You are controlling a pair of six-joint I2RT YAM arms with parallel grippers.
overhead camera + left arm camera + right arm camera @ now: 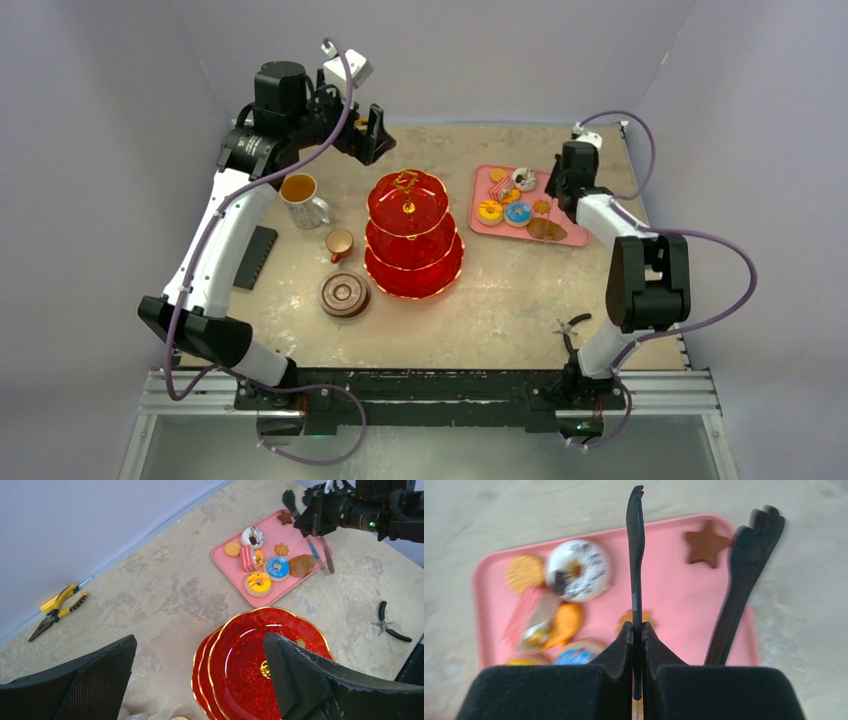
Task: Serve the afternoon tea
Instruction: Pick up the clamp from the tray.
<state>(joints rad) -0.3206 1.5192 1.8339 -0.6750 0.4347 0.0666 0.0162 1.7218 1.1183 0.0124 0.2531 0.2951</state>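
The red three-tier stand (413, 235) (270, 665) with its gold handle stands mid-table. Left of it are a white mug of amber tea (300, 195), a small brown cup (340, 243) and a round brown saucer (344, 294). Colourful pastries (515, 205) (260, 565) (574, 575) lie on a pink tray (480, 190) (674, 590). My right gripper (565, 175) (637, 630) hangs over the tray, shut on one arm of the black tongs (636, 555) (320, 555); the other arm sticks out free to the right. My left gripper (372, 130) (200, 680) hovers wide open behind the stand, holding nothing.
Yellow pliers (57, 610) lie by the back wall. Black pliers (572, 328) (390, 627) rest near the right arm's base. A flat black rectangular object (255, 257) lies at the left, beside the left arm.
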